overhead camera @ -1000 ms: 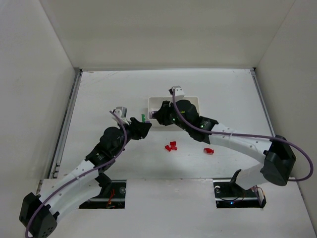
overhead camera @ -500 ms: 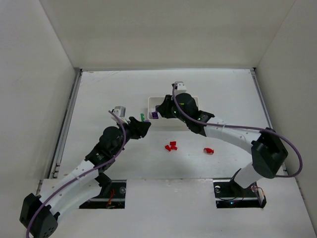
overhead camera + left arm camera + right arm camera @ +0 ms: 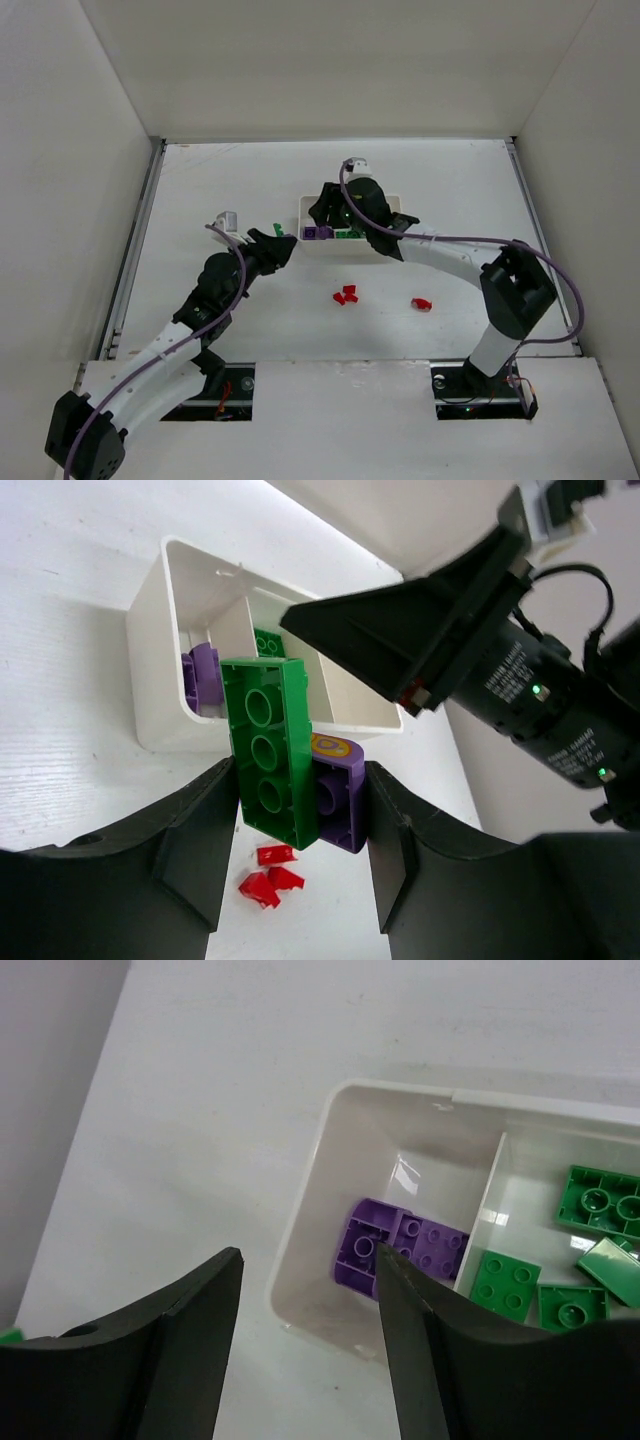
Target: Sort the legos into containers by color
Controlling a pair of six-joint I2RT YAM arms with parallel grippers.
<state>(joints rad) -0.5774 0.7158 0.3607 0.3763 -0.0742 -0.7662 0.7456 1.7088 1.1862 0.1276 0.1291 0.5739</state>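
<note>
My left gripper (image 3: 281, 243) is shut on a green brick (image 3: 266, 748) and a purple brick (image 3: 338, 792) pressed together, held above the table just left of the white tray (image 3: 303, 212). My right gripper (image 3: 322, 211) hovers over the tray's left end. In the right wrist view it (image 3: 308, 1290) is open and empty above the left compartment. That compartment holds purple bricks (image 3: 398, 1244). The middle compartment holds several green bricks (image 3: 556, 1262). Several red bricks (image 3: 345, 295) lie on the table in front of the tray, one more (image 3: 421, 303) to the right.
White walls enclose the table on three sides. The tray's right compartment is hidden behind my right arm (image 3: 440, 255). In the left wrist view the tray (image 3: 158, 685) and the right gripper's black body (image 3: 420, 630) sit close ahead.
My right arm has swung toward the far side, over the tray, and purple bricks now show in the left compartment. My left gripper has drawn slightly left with its bricks.
</note>
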